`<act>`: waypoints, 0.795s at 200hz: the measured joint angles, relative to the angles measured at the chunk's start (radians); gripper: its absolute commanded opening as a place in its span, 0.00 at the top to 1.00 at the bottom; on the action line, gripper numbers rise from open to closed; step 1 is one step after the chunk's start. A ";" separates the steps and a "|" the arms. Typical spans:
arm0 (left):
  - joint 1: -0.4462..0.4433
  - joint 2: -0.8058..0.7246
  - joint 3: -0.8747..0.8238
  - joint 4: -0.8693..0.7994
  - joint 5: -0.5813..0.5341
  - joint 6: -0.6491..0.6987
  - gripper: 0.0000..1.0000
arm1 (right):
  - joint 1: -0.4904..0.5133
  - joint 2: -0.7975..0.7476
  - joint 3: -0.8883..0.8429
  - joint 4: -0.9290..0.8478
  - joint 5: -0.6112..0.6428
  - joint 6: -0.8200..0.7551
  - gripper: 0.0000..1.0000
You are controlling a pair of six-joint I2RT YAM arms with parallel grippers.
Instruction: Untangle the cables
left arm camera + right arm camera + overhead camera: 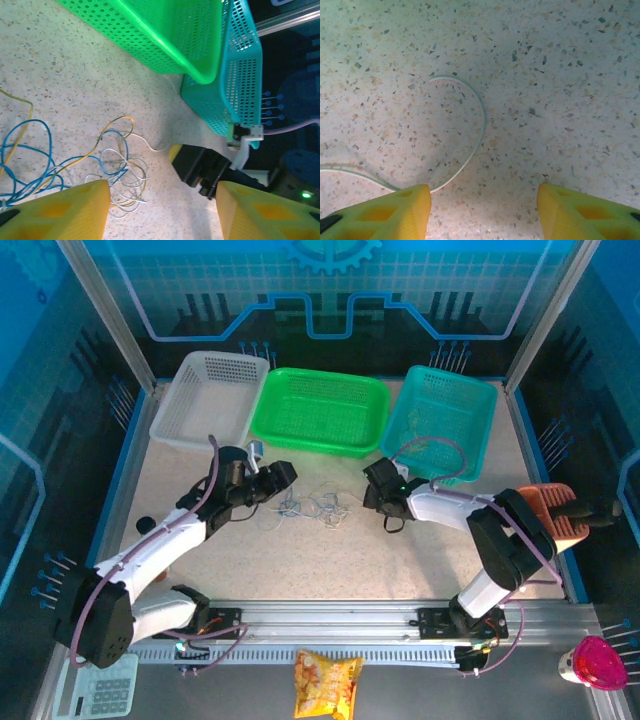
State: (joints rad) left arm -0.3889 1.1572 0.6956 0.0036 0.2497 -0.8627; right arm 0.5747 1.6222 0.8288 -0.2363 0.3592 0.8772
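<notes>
The cables lie in a loose clump on the speckled table, between my two grippers. The left wrist view shows blue, yellow and white strands looped together, just beyond my left finger. My left gripper is open, with table and part of the clump showing between its fingers. To the right of the clump, my right gripper is also open, low over the table. A single white strand curves past its left finger, not between the jaws.
Three baskets stand along the back: white, green and teal. An orange basket sits at the right edge. A snack bag and a calculator lie in front of the rail.
</notes>
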 measured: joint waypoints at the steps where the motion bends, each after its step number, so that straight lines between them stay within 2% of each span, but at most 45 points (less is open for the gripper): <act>1: 0.000 0.000 0.001 0.000 0.001 0.002 0.36 | 0.000 0.002 0.000 0.000 0.000 0.000 0.43; 29: 0.000 0.001 0.022 -0.003 0.001 0.004 0.32 | 0.000 0.045 0.019 0.014 -0.001 0.010 0.50; 45: 0.000 0.001 0.039 -0.008 0.001 0.005 0.31 | 0.000 0.061 0.027 0.016 0.005 0.015 0.58; 98: 0.000 0.000 0.082 -0.018 0.009 0.006 0.27 | -0.013 0.067 0.027 0.026 0.006 0.003 1.00; 129: 0.000 0.000 0.097 -0.032 0.011 0.006 0.25 | -0.008 0.032 0.002 0.122 -0.071 -0.022 1.00; 159: 0.000 -0.002 0.127 -0.045 0.017 0.010 0.25 | 0.000 -0.101 -0.012 0.150 -0.103 -0.074 1.00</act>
State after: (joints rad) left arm -0.3889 1.1553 0.8223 -0.0418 0.2665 -0.8532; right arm 0.5751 1.5215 0.8169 -0.0868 0.2565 0.8032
